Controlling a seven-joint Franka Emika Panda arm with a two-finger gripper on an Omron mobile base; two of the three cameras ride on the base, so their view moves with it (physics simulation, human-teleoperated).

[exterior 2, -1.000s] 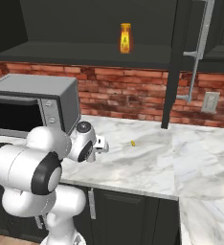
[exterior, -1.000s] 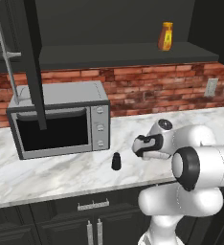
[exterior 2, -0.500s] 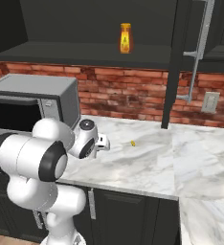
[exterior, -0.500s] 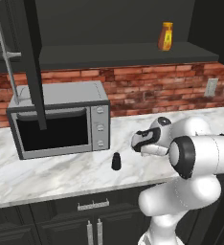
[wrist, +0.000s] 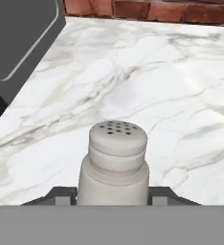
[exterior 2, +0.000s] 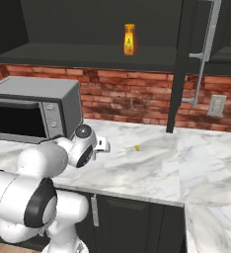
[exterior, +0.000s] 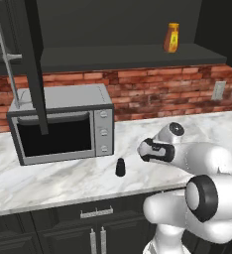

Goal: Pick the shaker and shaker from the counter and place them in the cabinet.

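The light grey shaker with its perforated cap stands upright on the white marble counter. My gripper is shut on its body, a dark fingertip pressed to each side. From the right base view the gripper sits low over the counter, right of the microwave. The black shaker stands alone on the counter, just left of my hand. The dark wall cabinet's shelf runs above, its door swung open.
A grey microwave sits on the counter at left. An orange-yellow bottle stands on the cabinet shelf. The door's long silver bar handle hangs at upper right. A tiny yellow speck lies on the marble. Brick wall behind.
The jaws have closed onto the light grey shaker. The hand has stayed in nearly the same spot while the arm's elbow swung. The black shaker has not moved.
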